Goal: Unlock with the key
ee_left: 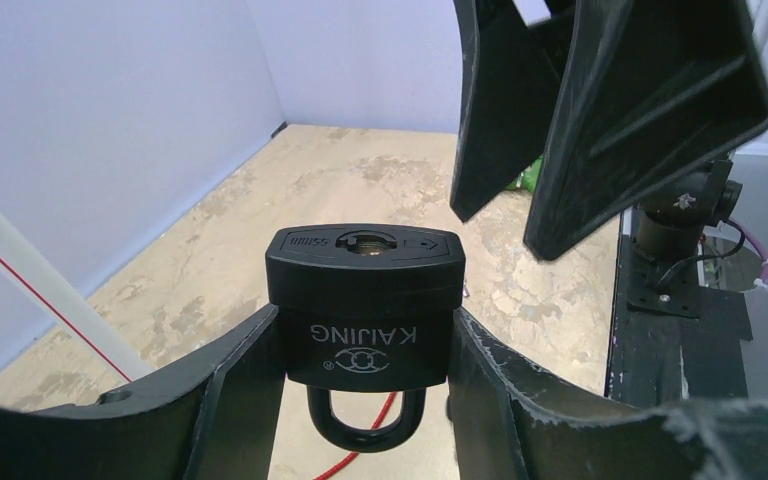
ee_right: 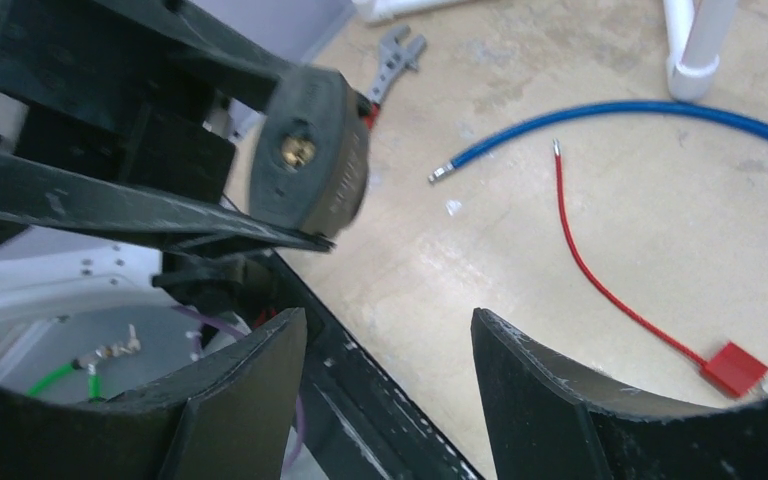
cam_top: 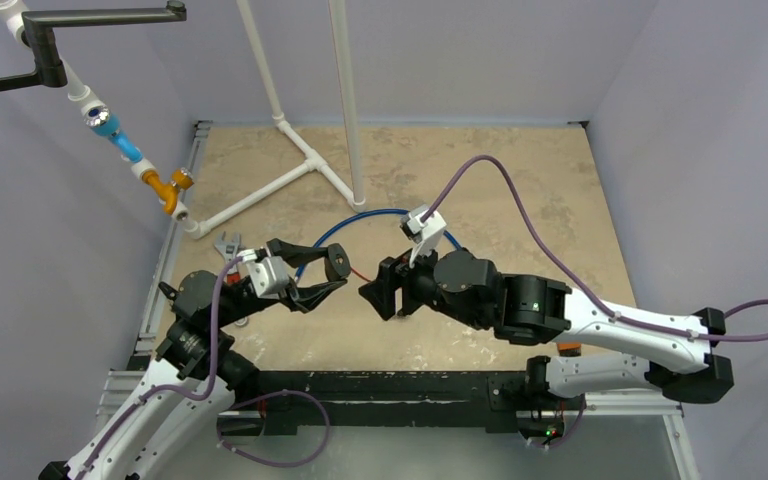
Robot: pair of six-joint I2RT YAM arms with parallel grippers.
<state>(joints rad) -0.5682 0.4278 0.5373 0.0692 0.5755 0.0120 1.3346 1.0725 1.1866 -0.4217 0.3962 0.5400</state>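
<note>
left end effector (ee_left: 365, 322) pinching padlock (ee_left: 365, 285) | right end effector (ee_right: 388, 330) spread | keyhole (ee_right: 297, 150) clearest in wrist views

Left gripper (cam_top: 332, 272) over the tan surface (cam_top: 520, 190), clamped on a black padlock (cam_top: 339, 260), right gripper (cam_top: 370, 291) facing it just beside, not touching, blue cable (cam_top: 380, 212) arcing behind both, wrench (cam_top: 228, 243) lying by the left arm (cam_top: 200, 340), white pipe frame (cam_top: 290, 180) farther back

Padlock (ee_left: 365, 300) sitting between two facing grippers, over the near middle of the table (cam_top: 560, 200).
The left gripper (ee_left: 365, 322) is clamping the padlock, whose keyhole end is facing the right gripper (cam_top: 378, 295), which is hanging just to the right, apart and spread wide. Behind them a cable (cam_top: 380, 213) is arcing; a wrench (cam_top: 228, 243) is lying left, near the pipe frame (cam_top: 290, 180).
</note>
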